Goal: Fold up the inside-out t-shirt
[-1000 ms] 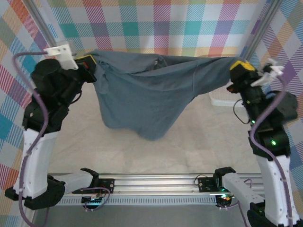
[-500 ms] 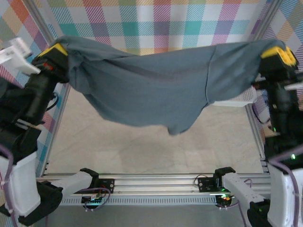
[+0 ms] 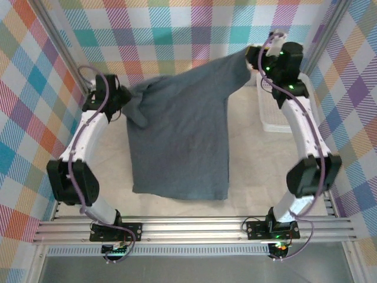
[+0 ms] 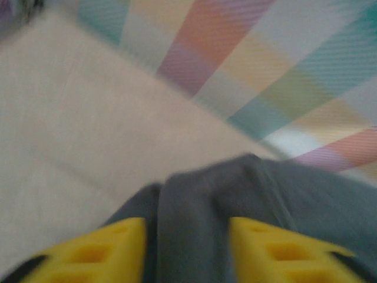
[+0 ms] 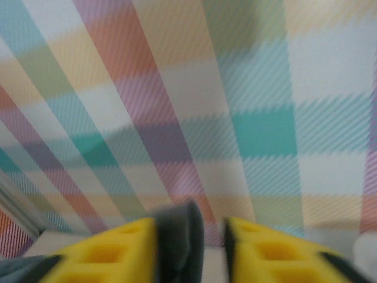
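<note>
The inside-out t-shirt, plain slate blue-grey, lies spread down the middle of the table, hem toward the near rail. Its two far corners are still raised at the grippers. At the far-left corner my left gripper stands open, and bunched cloth lies between its yellow fingers. My right gripper is at the far-right corner, lifted near the back wall. It is open too, with a fold of cloth resting against the left finger and a gap to the right one.
A white mesh basket stands at the right side, partly under the right arm. Checked walls close in the back and both sides. The aluminium rail with the arm bases runs along the near edge.
Both arms have swung from holding the shirt stretched in the air to reaching far out. The shirt has dropped partly onto the table and both grippers have opened.
</note>
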Controlling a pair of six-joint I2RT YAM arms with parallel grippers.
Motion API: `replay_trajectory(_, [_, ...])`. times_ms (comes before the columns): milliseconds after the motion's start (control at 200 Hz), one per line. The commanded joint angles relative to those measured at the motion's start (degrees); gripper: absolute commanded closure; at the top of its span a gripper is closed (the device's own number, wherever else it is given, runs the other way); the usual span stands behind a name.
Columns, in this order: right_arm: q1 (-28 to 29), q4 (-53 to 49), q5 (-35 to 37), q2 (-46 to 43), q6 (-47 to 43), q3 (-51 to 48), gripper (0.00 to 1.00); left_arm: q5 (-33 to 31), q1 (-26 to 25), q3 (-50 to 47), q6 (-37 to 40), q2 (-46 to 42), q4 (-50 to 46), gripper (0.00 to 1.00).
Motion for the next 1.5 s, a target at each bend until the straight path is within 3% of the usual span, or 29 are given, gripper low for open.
replay_trajectory(0, [-0.2,-14.97,-6.98,5.31,-0.34,11.32,0.3,7.8,1.44,-2.83,-4.58,-0.62,7.34,0.26])
replay_trajectory(110, [-0.14,-26.34,-7.01,7.91,-1.0,17.73,0.29,11.95,1.55,-2.19,0.79,-3.17,6.41,0.17])
replay_trajectory(240, [0.03,-26.41,-11.41,1.46,1.25,8.67,0.28,19.18,0.19,-0.82,7.99,-8.03,2.03,0.16])
replay_trajectory(325, [1.72,-26.26,-12.88,-4.37,4.33,-1.22,0.29,20.79,-4.55,-0.76,15.84,-11.43,-3.16,0.15])
replay_trajectory(450, [9.1,-24.36,-9.51,-12.33,6.34,-19.46,0.3,22.0,-15.12,-5.34,31.18,-17.5,-8.24,0.16])
replay_trajectory(575, [17.38,-22.88,-3.33,-15.78,11.68,-35.12,0.3,22.45,-24.34,-15.91,46.32,-26.83,-5.34,0.17])
replay_trajectory(710, [25.67,-20.07,-1.12,-12.06,17.85,-44.73,0.3,21.5,-26.07,-24.03,54.46,-34.37,-1.94,0.17])
replay_trajectory(840, [32.31,-22.76,3.13,-4.02,20.46,-45.96,0.32,22.68,-26.9,-23.57,61.97,-34.55,-8.39,0.18])
replay_trajectory(895, [33.61,-23.73,5.4,-1.7,21.16,-45.95,0.43,22.55,-27.3,-23.19,63.47,-33.79,-10.42,0.17])
replay_trajectory(985, [33.79,-22.91,8.11,-1.19,21.67,-46.33,0.85,21.65,-27.4,-24.31,63.0,-33.37,-9.11,0.17])
replay_trajectory(1030, [33.71,-23.58,10.65,-1.76,21.6,-45.81,1.0,21.81,-27.33,-24.99,62.31,-33.36,-7.68,0.18])
replay_trajectory(1115, [33.24,-25.03,14.97,-3.35,20.67,-44.27,1.0,24.28,-27.36,-25.13,61.01,-32.76,-6.73,0.17])
replay_trajectory(1235, [28.45,-25.19,14.79,-5.4,20.15,-43.28,1.0,28.53,-28.52,-24.38,60.42,-29.75,-8.56,0.17])
replay_trajectory(1355, [21.69,-24.31,10.12,-6.25,18.17,-43.15,1.0,23.44,-33.43,-24.57,59.99,-25.7,-8.61,0.22])
replay_trajectory(1495, [17.09,-25.37,7.66,-4.84,15.59,-43.15,1.0,19.91,-39.89,-26.81,57.55,-19.71,-2.34,0.23])
